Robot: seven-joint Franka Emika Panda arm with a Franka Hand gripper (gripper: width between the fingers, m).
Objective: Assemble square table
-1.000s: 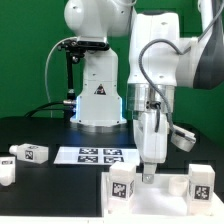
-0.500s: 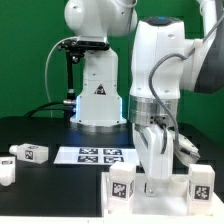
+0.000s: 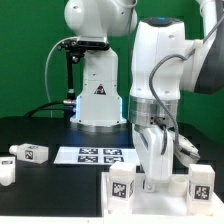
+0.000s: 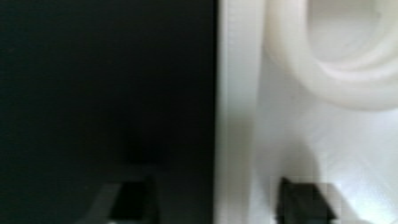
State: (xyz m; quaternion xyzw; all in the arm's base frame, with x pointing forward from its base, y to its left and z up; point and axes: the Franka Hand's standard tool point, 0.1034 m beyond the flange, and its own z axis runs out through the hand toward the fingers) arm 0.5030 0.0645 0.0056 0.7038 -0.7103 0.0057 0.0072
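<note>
The end effector sits at the tabletop rim, one leg just beside it and another leg on its other side. I cannot tell whether it grips.

Narrow gap between 2 tagged legs, gripper inside.

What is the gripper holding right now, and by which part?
The gripper straddles the tabletop's edge, one finger on each side. Whether it has actually clamped that edge cannot be told.

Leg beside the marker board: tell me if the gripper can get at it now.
Probably yes: the leg lies in the open, but the gripper is low at the tabletop and must lift first.
</note>
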